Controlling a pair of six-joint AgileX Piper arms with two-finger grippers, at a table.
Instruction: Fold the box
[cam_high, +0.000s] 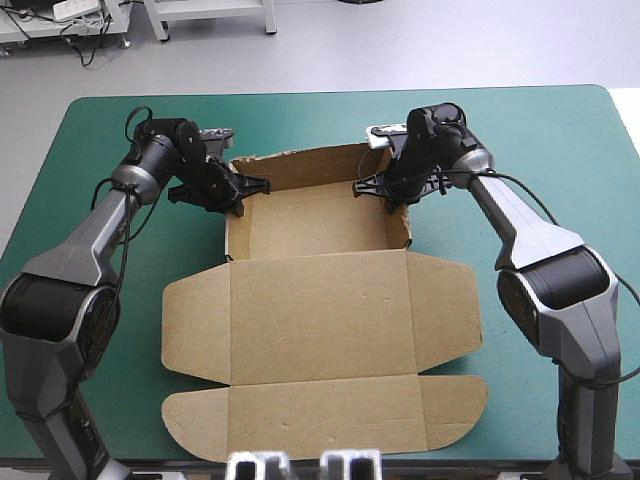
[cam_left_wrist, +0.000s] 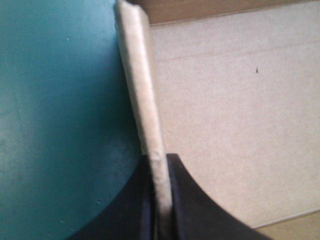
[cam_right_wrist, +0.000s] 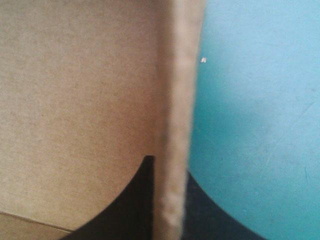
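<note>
The brown box (cam_high: 320, 300) lies mid-table as an open tray at the far side, with its lid spread flat toward the near edge. Back and side walls stand raised. My left gripper (cam_high: 237, 198) is shut on the tray's left wall; in the left wrist view that wall's edge (cam_left_wrist: 145, 110) runs up from between the black fingers (cam_left_wrist: 192, 200). My right gripper (cam_high: 397, 200) is shut on the right wall. Its edge (cam_right_wrist: 175, 125) rises between the black fingers (cam_right_wrist: 132, 205) in the right wrist view, tray floor on one side, teal-green cover on the other.
The lid's side flaps (cam_high: 195, 325) and front flap (cam_high: 320, 418) lie flat on the teal-green cover (cam_high: 560, 140), reaching close to the near edge. Bare cover shows on both sides of the box and behind it.
</note>
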